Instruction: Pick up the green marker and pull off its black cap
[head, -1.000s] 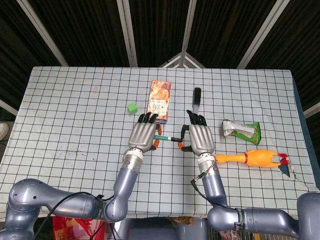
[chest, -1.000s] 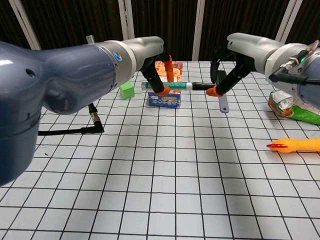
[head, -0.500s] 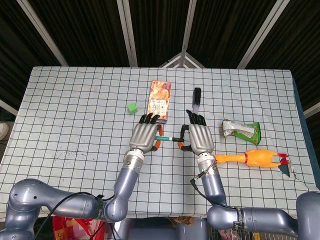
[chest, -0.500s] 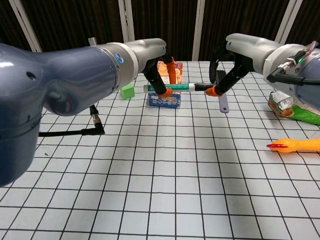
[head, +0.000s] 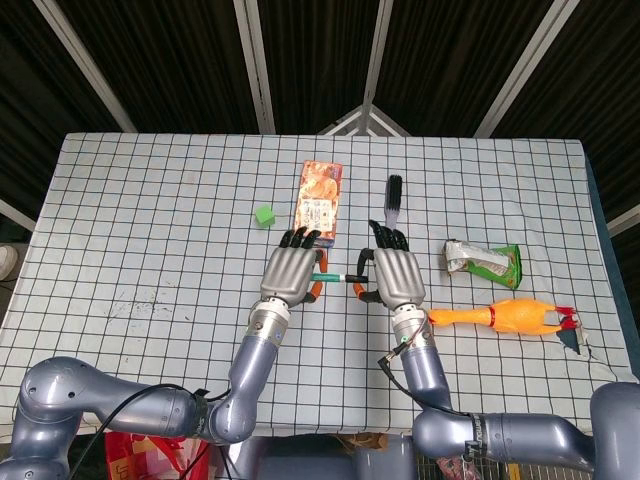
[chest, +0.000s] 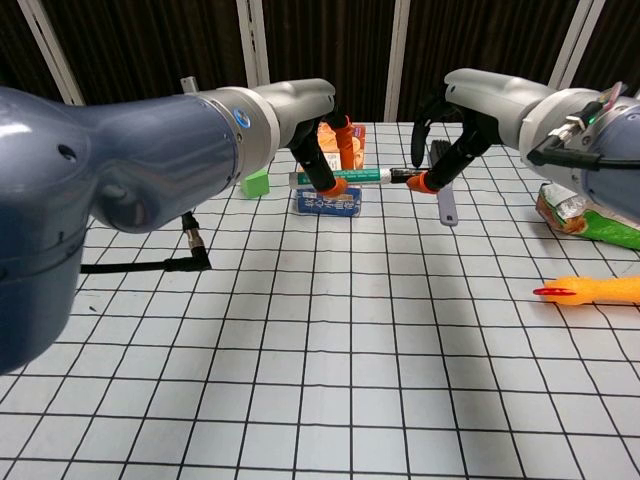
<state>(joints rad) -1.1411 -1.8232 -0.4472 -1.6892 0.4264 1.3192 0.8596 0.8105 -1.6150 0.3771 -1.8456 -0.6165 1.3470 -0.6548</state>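
The left hand (chest: 318, 150) grips the green marker (chest: 358, 176) by its barrel, held level above the table (chest: 300, 380) — the right hand (chest: 445, 135), fingers curled down, pinches the black cap (chest: 405, 176) at the other end.

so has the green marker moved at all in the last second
Yes. In the chest view the green marker has shifted slightly to the right against the snack box behind it, held above the table between the left hand and right hand.

Marker (chest: 358, 176) green-barrelled, horizontal, held off the table at upper centre of chest view. Black cap (chest: 404, 175) on its right end, seated, pinched in my right fingers.
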